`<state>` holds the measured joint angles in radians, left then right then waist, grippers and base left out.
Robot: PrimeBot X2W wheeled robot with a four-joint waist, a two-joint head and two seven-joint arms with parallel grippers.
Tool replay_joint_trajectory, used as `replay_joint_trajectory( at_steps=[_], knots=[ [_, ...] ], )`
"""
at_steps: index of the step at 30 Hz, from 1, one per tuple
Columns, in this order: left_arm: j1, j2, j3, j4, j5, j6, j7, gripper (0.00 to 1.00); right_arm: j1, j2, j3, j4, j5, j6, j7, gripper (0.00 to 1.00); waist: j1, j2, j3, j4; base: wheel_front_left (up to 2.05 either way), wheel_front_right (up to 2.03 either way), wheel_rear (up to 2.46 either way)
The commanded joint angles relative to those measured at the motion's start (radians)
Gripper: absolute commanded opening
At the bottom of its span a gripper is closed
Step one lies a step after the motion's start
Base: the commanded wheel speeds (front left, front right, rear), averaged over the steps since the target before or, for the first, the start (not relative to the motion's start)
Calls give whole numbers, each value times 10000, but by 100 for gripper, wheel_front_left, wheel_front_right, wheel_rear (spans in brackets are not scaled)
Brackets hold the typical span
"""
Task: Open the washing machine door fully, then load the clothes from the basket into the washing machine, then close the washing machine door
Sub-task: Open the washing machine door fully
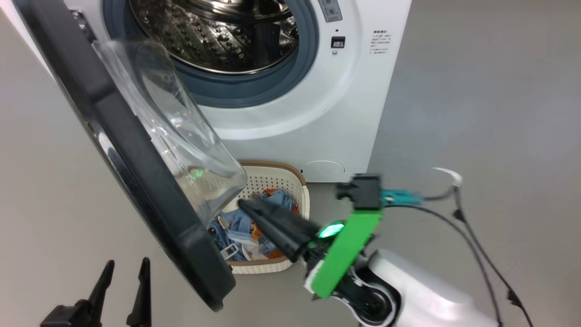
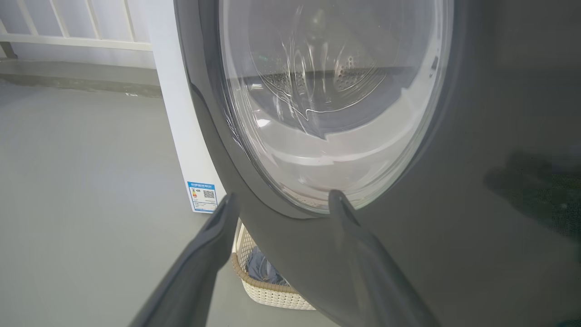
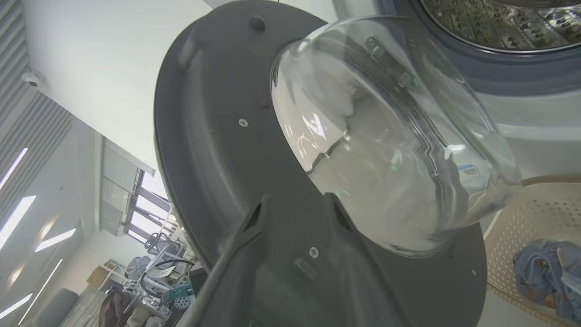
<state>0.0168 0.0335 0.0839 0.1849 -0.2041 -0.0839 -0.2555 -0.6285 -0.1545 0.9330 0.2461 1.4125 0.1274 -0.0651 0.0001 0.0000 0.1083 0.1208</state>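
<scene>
Right claw (image 1: 245, 205), two long dark fingers parted partway and holding nothing, hovers just off the inner face of the large round glossy black washing machine door (image 1: 136, 150). Beneath that door's bulging glass bowl sits the small cream perforated plastic basket (image 1: 278, 181). The light blue bear-print clothes (image 1: 238, 227) lie in it, just below my fingertips, which point toward the door. My left claw (image 1: 125, 272), wide open and empty, is on the door's outer side, so the right is nearer the clothes. The door looks to need swinging wider first.
</scene>
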Motion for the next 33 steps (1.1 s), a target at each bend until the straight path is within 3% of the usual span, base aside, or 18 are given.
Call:
replay_joint_trajectory(
  at_steps=[1, 3, 6, 12, 17, 23, 33],
  knots=[
    [-65, 168, 448, -243, 109, -34, -63, 100, 85, -73, 175, -211, -432, 33, -782, 100, 0, 0, -84, -98, 0, 0, 0],
    [-15, 168, 547, -262, 118, -49, -63, 100, 25, -484, 447, -19, -969, 33, -1599, 100, 0, 0, -134, -182, 0, 0, 0],
    [87, 168, 641, -327, 117, -48, -63, 100, 70, -950, 122, 357, -1876, 33, -1946, 100, 0, 0, -208, -343, 0, 0, 0],
    [228, 168, 802, -406, 86, -41, -63, 100, 1306, -1131, -2969, -16, -5295, 33, -1963, 100, 0, 0, -271, -656, 0, 0, 0],
    [399, 168, 929, -348, 112, -77, -63, 100, 2719, -981, -5240, -627, -7840, 33, -1965, 100, 0, 0, -522, -777, 0, 0, 0],
    [660, 168, 1105, -374, 111, -76, -63, 100, 4218, -562, -7353, -1384, -9844, 33, -1965, 100, 0, 0, -769, -835, 0, 0, 0],
    [882, 168, 1368, -346, 187, -157, -63, 100, 5598, 11, -8655, -1880, -11974, 33, -1966, 100, 0, 0, -864, -943, 0, 0, 0]
  ],
)
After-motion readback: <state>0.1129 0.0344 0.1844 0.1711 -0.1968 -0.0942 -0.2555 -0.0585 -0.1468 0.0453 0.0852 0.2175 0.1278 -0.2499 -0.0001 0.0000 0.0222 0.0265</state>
